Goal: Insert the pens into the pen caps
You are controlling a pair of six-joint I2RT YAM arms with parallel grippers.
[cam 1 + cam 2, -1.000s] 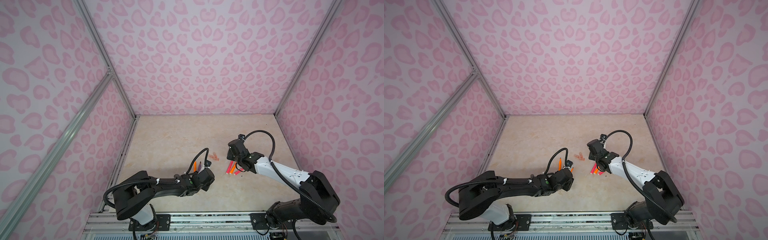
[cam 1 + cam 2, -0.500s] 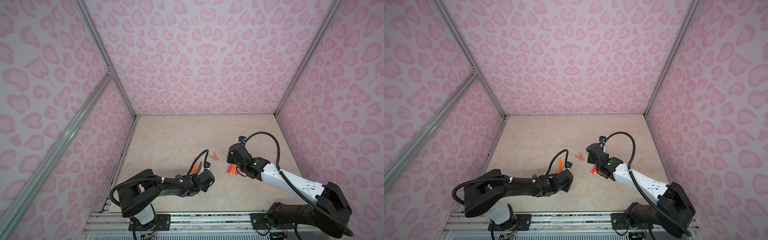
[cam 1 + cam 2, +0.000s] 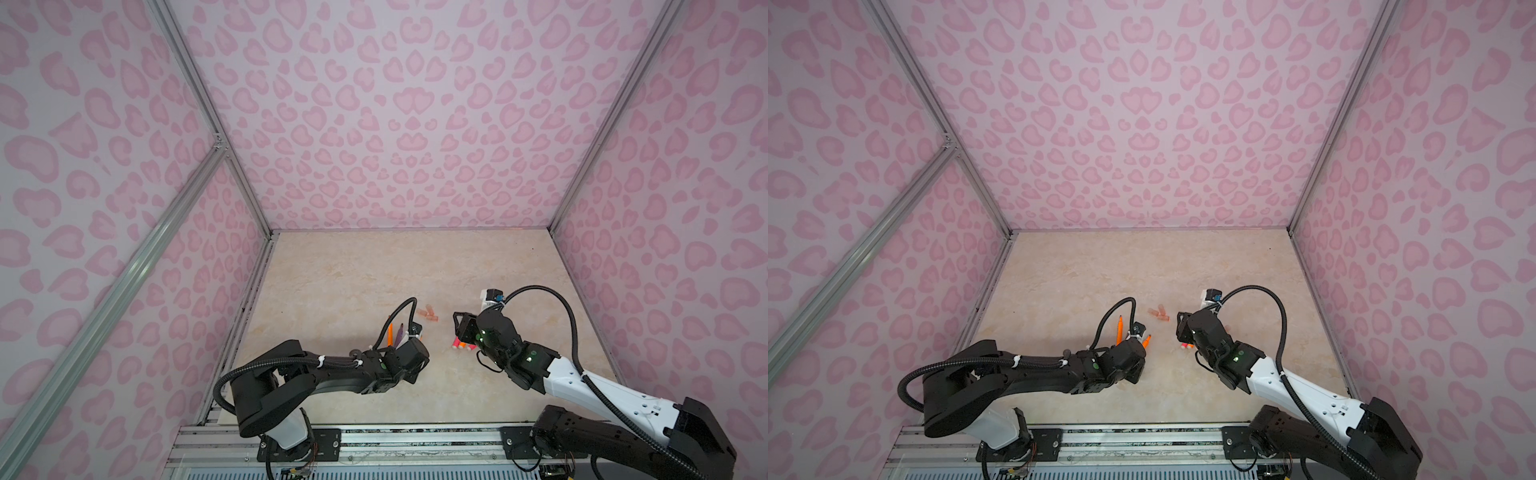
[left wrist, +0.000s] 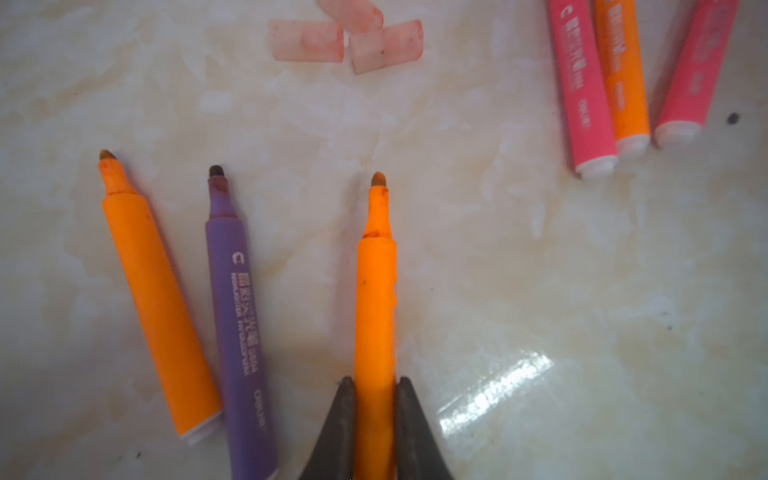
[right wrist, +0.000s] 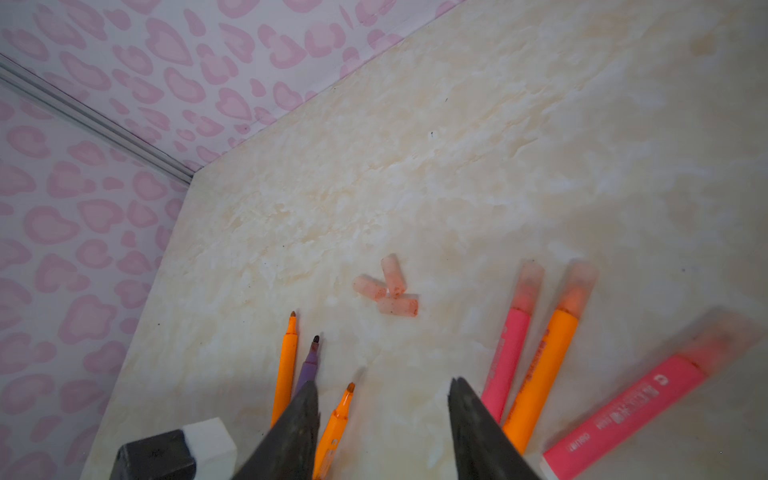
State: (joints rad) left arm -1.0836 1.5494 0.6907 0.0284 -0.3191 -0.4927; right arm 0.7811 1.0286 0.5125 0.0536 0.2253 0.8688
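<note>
The fourth capping looks to be in hand: the left gripper (image 4: 376, 384) is clamped on the butt half of an uncapped orange pen (image 4: 376, 291), its tip towards three loose pen caps (image 4: 347, 39) near the middle of the tabletop (image 3: 374, 266); the right gripper (image 5: 382, 384) hangs half-spread and empty close by, over three capped pens (image 5: 540, 365) lying rightward of the caps. Next, I judge, the right must pinch one cap and hold it square for the tip; the surface is glossy cream marble-look, boxed by pink-spotted panels (image 3: 395, 104).
</note>
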